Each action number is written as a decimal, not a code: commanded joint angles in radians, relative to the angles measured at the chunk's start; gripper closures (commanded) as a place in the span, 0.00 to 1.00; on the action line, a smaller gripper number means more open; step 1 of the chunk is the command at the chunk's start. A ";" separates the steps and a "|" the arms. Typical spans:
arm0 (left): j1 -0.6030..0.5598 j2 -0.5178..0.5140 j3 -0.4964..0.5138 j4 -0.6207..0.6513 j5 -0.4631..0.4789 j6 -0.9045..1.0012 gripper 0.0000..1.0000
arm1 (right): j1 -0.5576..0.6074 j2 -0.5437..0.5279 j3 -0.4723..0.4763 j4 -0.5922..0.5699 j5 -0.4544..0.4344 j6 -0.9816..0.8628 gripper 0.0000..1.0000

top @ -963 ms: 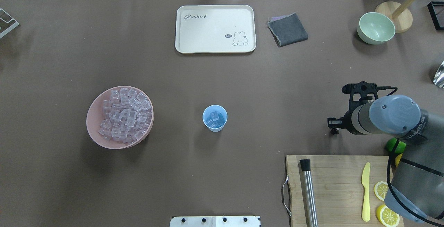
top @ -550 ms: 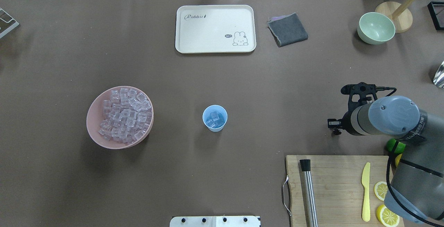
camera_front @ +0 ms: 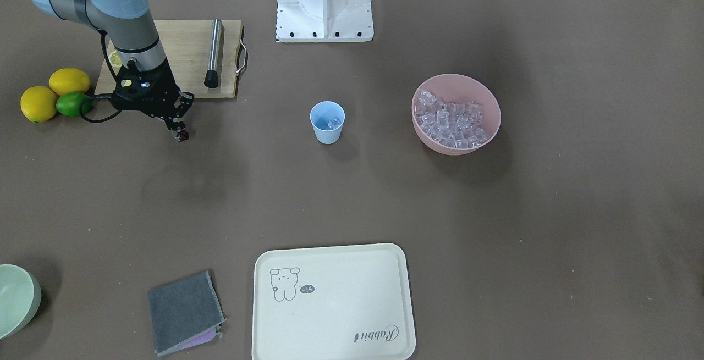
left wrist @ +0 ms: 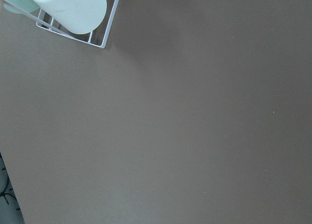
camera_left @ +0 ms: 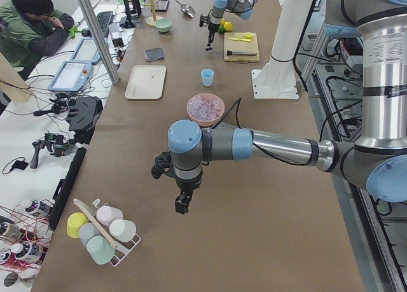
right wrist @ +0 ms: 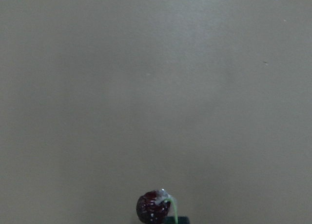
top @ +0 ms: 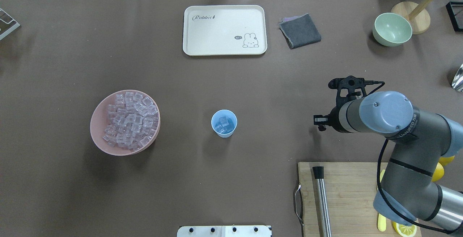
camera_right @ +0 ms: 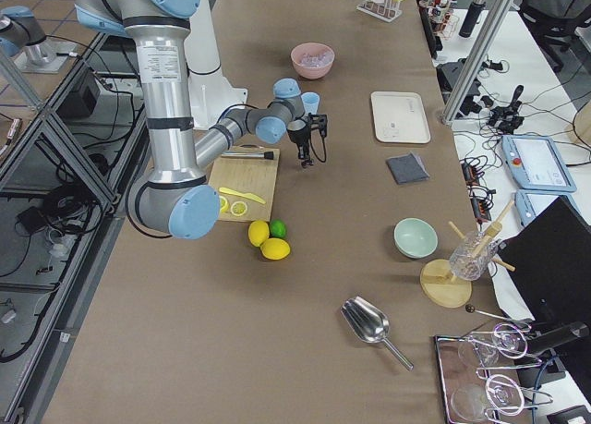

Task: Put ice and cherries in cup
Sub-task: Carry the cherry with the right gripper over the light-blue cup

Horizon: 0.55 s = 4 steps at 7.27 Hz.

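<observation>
**Near edge, right.** A chopping board (top: 347,193) lies at the near edge of the worktop (top: 231,179), with a metal rod (top: 322,200) along its left side. The overhead view has the right arm across the board's right part. The front-facing view shows two lemons (camera_front: 70,81) and a lime (camera_front: 71,104) touching one another, just right of the board.

**Right hand** (camera_front: 179,132). It hangs above open worktop just beyond the board's far left corner, fingers pointing down. The overhead view hides the fingertips under the wrist. The front-facing and right wrist views show it closed on the cherries (right wrist: 153,208), dark red with a green stem, with plain surface below.

**Middle.** The cup (top: 212,123) stands upright at centre, well left of that hand, with ice (top: 224,123) inside. Only open surface lies between hand and cup. A pink bowl (top: 96,128), heaped with more cubes, sits well left of the cup.

**Left hand** (camera_left: 182,206). It is seen only in the left side view, above the worktop towards the left end. Whether it is open or closed cannot be told. Its wrist view shows bare surface and the corner of a wire rack (left wrist: 105,45).

**Far side.** A tray (top: 224,30), a grey cloth (top: 300,30) and a green bowl (top: 392,29) run left to right near the far edge.
</observation>
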 commanded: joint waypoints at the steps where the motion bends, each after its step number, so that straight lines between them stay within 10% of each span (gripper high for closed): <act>1: 0.000 0.000 0.003 0.002 -0.027 0.000 0.02 | -0.048 0.139 -0.001 0.003 -0.053 0.055 1.00; 4: -0.003 0.020 -0.003 0.005 -0.084 0.000 0.02 | -0.126 0.294 -0.015 0.009 -0.119 0.056 1.00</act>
